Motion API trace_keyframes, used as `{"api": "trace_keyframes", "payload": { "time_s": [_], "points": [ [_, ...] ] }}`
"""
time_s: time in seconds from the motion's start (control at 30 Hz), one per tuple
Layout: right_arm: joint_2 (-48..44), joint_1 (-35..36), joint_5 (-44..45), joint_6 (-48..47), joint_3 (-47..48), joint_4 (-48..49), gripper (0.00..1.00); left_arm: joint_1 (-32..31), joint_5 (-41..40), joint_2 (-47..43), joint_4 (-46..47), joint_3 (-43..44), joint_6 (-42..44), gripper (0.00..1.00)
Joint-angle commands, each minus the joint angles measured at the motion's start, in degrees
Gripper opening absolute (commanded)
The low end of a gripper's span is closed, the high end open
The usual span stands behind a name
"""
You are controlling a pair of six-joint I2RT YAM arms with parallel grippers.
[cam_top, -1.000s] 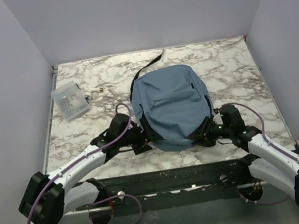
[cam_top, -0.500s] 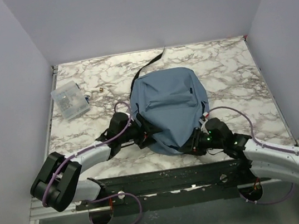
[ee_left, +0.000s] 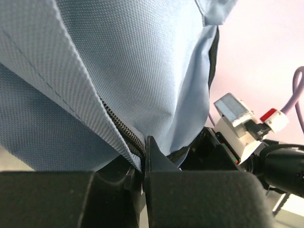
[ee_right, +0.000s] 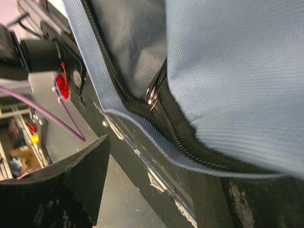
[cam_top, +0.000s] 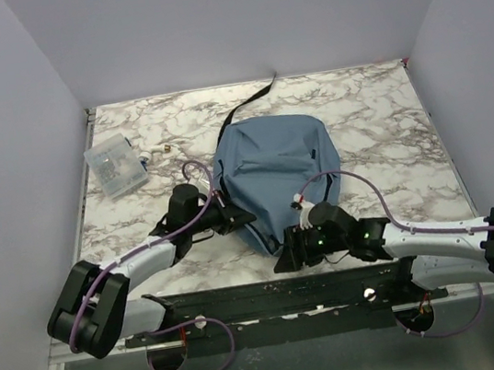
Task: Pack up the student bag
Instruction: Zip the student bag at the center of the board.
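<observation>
The student bag (cam_top: 274,164) lies flat in the middle of the marble table, a dusty-blue backpack with black zippers. My left gripper (cam_top: 236,217) is at its near left edge. In the left wrist view this gripper (ee_left: 144,153) is shut on the bag's fabric (ee_left: 118,71) right beside the zipper teeth (ee_left: 121,128). My right gripper (cam_top: 287,255) is at the bag's near edge, by the table front. Its jaws (ee_right: 164,190) stand open below the bag's parted zipper (ee_right: 164,121), with nothing between them. The metal slider (ee_right: 152,97) hangs just above the jaws.
A clear plastic box (cam_top: 116,165) sits at the back left of the table (cam_top: 384,109), with small white items (cam_top: 160,151) beside it. A black strap (cam_top: 245,111) trails from the bag's top toward the back wall. A black rail (cam_top: 273,297) runs along the front edge.
My left gripper has closed on the bag's left edge. The right gripper has let go, opened and slid left along the bag's near edge. The bag's near end has bunched up.
</observation>
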Motion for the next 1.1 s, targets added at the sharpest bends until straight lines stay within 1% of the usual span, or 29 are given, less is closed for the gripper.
{"api": "trace_keyframes", "payload": {
  "time_s": [0.0,0.07,0.17,0.27,0.37,0.47,0.57,0.63,0.67,0.73,0.77,0.8,0.83,0.87,0.9,0.93,0.97,1.0,1.03,1.07],
  "points": [
    [0.9,1.9,-4.7,-6.8,-1.1,-0.4,0.67,0.7,1.2,-6.0,5.6,-2.0,9.7,0.04],
    [-0.9,2.0,-4.7,-7.5,-0.4,-2.1,0.66,0.7,0.3,-8.6,5.7,-3.6,11.9,0.03],
    [-7.4,2.0,-3.1,-7.3,0.2,-5.4,0.66,0.7,-1.5,-12.1,5.7,-6.2,14.4,0.02],
    [-12.1,2.1,0.9,-3.6,1.5,-6.1,0.68,0.7,-1.3,-13.5,7.3,-7.8,15.1,0.02],
    [-11.3,2.0,0.4,-0.8,3.5,-3.3,0.72,0.7,0.2,-13.7,11.2,-9.3,14.3,0.04],
    [-8.2,2.0,-5.6,-1.1,7.2,0.6,0.72,0.7,0.4,-13.9,13.6,-10.7,13.2,0.05],
    [-8.3,2.0,-6.9,-2.7,10.7,2.4,0.72,0.7,0.3,-13.9,15.6,-11.7,13.3,0.05],
    [-8.4,2.0,-2.9,-5.1,11.7,2.4,0.70,0.7,0.5,-13.3,16.3,-11.9,13.6,0.05],
    [-7.6,2.0,1.5,-6.9,12.6,0.8,0.67,0.7,0.5,-13.0,16.5,-11.9,13.5,0.05],
    [-4.1,2.0,11.0,-9.7,14.9,-2.0,0.55,0.7,1.0,-12.6,17.2,-11.9,13.0,0.06],
    [-1.6,2.0,14.4,-11.3,15.8,-3.7,0.48,0.7,1.1,-12.4,17.6,-12.0,12.6,0.08],
    [0.7,2.0,16.0,-12.7,16.4,-3.6,0.42,0.7,1.3,-12.4,17.8,-12.1,12.2,0.14],
    [3.2,2.0,15.8,-14.5,17.1,-3.0,0.39,0.7,1.2,-12.6,17.8,-12.2,11.9,0.21],
    [5.4,2.0,14.4,-16.1,17.6,-1.4,0.34,0.7,1.1,-12.9,17.8,-12.3,11.1,0.29],
    [7.1,2.3,11.0,-17.7,17.8,0.4,0.29,0.8,0.9,-13.2,17.7,-12.7,10.2,0.39],
    [8.4,2.9,9.4,-18.6,17.5,2.7,0.25,0.9,0.4,-13.5,17.3,-13.0,8.7,0.50],
    [9.2,3.8,8.9,-19.4,16.1,5.9,0.24,1.1,-0.6,-13.7,15.5,-13.3,7.1,0.58],
    [10.0,4.1,8.7,-19.1,14.8,7.9,0.23,1.4,-1.1,-13.6,14.5,-13.7,5.3,0.64],
    [10.8,4.2,8.2,-18.9,14.1,9.3,0.21,1.5,-1.2,-13.2,14.4,-14.2,3.9,0.67],
    [11.6,4.2,8.0,-18.9,13.3,10.3,0.21,1.7,-1.3,-12.7,14.4,-14.8,2.6,0.68]
  ]
}}
